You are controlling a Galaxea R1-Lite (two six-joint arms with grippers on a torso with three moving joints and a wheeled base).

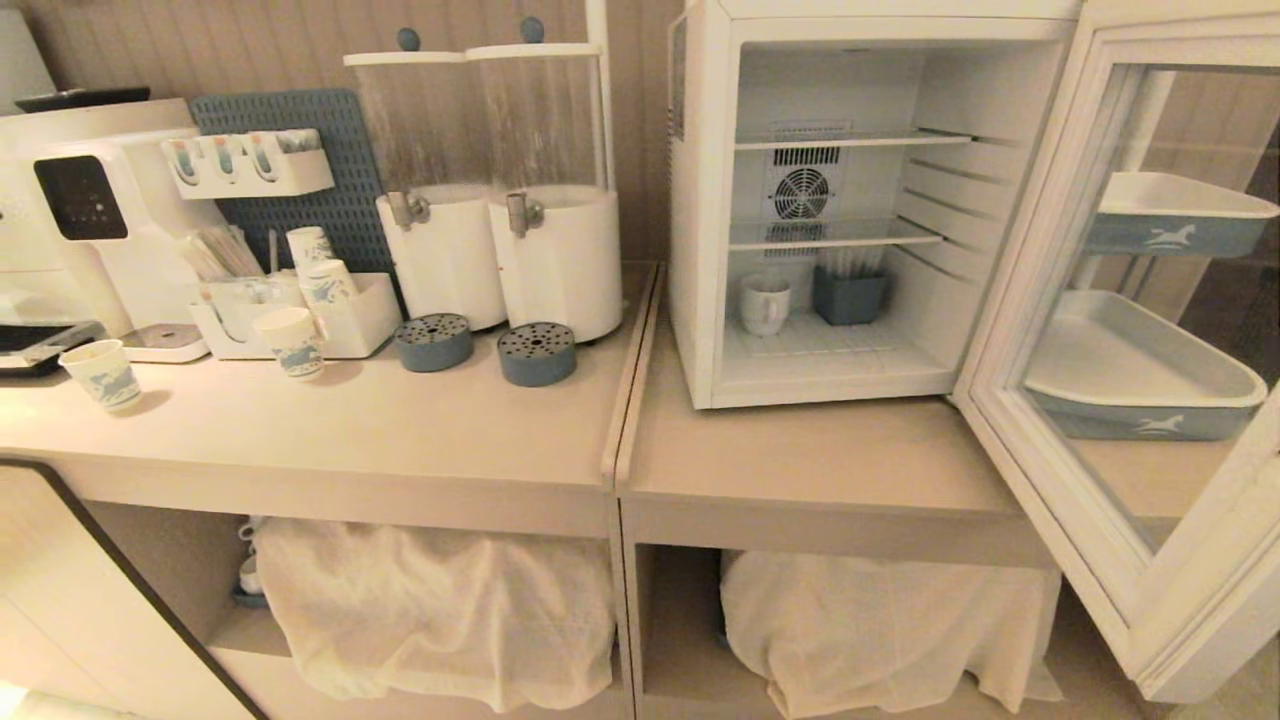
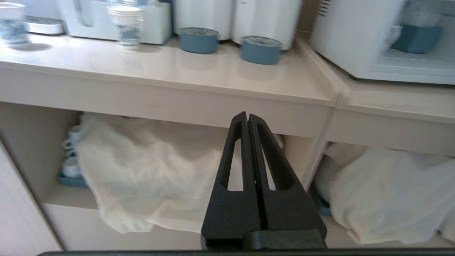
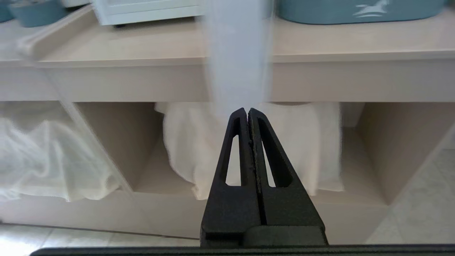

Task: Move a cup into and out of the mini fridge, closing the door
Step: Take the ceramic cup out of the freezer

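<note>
On the fridge (image 1: 700, 200) floor, at about nine o'clock from a blue box (image 1: 848, 296), stands the cup (image 1: 765, 303): small, white, squat, upright. The door (image 1: 1130, 330) hangs wide open. Left hand (image 2: 247, 117) and right hand (image 3: 247, 113), both pressed together and empty, sit low before the table (image 1: 800, 450). The step looks like fetching the cup; one hand must rise, open and reach in.

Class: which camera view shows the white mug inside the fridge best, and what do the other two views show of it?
The head view: the mug stands whole on the fridge floor, beside a blue box. The left wrist view catches only a blurred sliver past the fridge wall. The right wrist view shows none of it.
</note>
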